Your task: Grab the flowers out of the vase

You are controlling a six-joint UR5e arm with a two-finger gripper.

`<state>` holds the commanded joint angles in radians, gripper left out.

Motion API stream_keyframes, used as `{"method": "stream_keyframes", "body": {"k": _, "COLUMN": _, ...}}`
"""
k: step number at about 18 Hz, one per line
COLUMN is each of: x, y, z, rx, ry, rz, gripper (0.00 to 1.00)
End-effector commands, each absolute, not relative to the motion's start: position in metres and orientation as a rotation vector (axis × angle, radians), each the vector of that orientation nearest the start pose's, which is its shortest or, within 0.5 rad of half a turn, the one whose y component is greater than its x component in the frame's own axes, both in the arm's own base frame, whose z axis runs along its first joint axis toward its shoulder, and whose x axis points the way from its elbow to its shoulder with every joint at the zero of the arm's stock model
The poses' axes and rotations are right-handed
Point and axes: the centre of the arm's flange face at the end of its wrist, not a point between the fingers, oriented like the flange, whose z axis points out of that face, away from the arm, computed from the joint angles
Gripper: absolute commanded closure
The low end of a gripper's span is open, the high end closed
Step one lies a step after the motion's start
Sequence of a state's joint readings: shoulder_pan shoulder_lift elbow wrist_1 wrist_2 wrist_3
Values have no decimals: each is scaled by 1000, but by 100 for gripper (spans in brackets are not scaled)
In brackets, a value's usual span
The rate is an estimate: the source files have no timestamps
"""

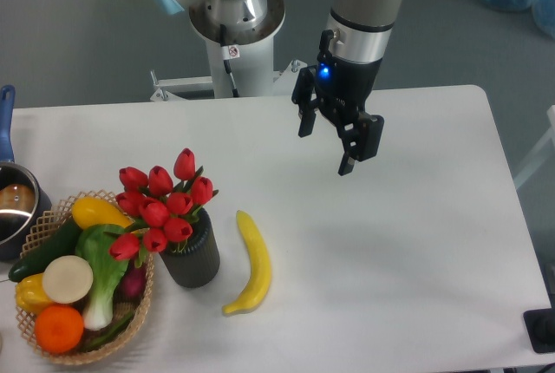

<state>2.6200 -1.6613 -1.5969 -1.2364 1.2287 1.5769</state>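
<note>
We note the flowers (162,204) standing in the vase (192,256), heads leaning toward the basket (130,338) just beside it; a banana (251,265) lies near on the other side. Our gripper (326,149) hangs well apart, above the table's (408,260) middle, jaws spread and holding nothing, so we judge the approach not yet begun. White tabletop, grey floor behind. A pot (13,208) sits at the left edge.

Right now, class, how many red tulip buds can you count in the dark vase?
10 tulip buds show, bunched above the vase: five along the top, five lower toward the basket. More may be hidden behind.
</note>
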Motion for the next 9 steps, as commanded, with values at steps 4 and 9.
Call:
{"method": "stream_keyframes", "body": {"k": 4, "x": -392, "y": 415, "z": 472, "rx": -2642, "ry": 760, "rz": 171, "gripper": 0}}
{"method": "stream_keyframes", "body": {"k": 9, "x": -386, "y": 415, "z": 460, "rx": -2640, "ry": 746, "rz": 130, "gripper": 0}}
